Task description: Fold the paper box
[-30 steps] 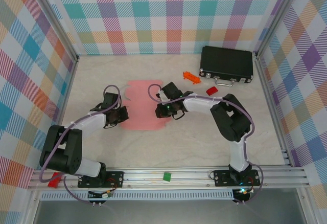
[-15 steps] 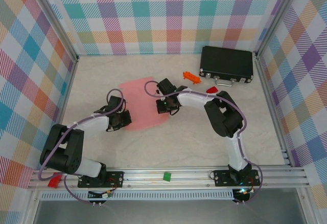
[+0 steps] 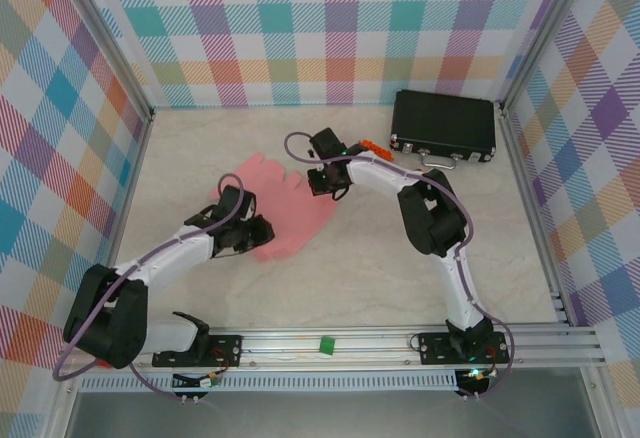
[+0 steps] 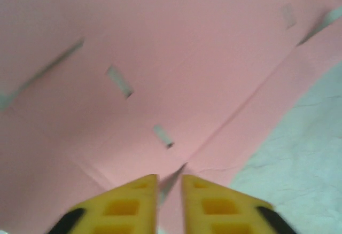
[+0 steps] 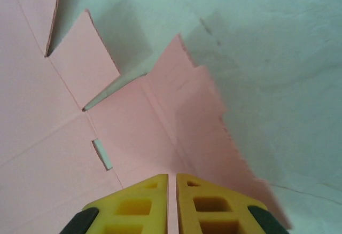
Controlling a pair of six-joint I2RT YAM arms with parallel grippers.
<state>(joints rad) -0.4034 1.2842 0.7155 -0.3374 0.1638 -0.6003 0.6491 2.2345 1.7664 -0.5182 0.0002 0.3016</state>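
Observation:
The paper box [image 3: 285, 203] is a flat pink die-cut sheet with slits and tabs, lying skewed on the table. My left gripper [image 3: 258, 230] is at its near left edge. In the left wrist view the yellow fingers [image 4: 133, 199] stand a little apart, the gripper [image 4: 170, 180] open, with the paper box [image 4: 160, 57] running into the gap. My right gripper [image 3: 325, 186] is at the sheet's far right edge. The right wrist view shows that gripper [image 5: 172, 176] shut on the paper box [image 5: 133, 127], with a thin strip of card between its fingers.
A black case [image 3: 443, 126] lies at the back right, with a small orange piece [image 3: 372, 145] just left of it. Checked walls ring the table [image 3: 380, 268]. A green marker [image 3: 326, 343] sits on the front rail.
The sheet has turned and slid, its far side now pointing back left. The right gripper moved toward the back, the left one toward the right. The left fingers have parted slightly.

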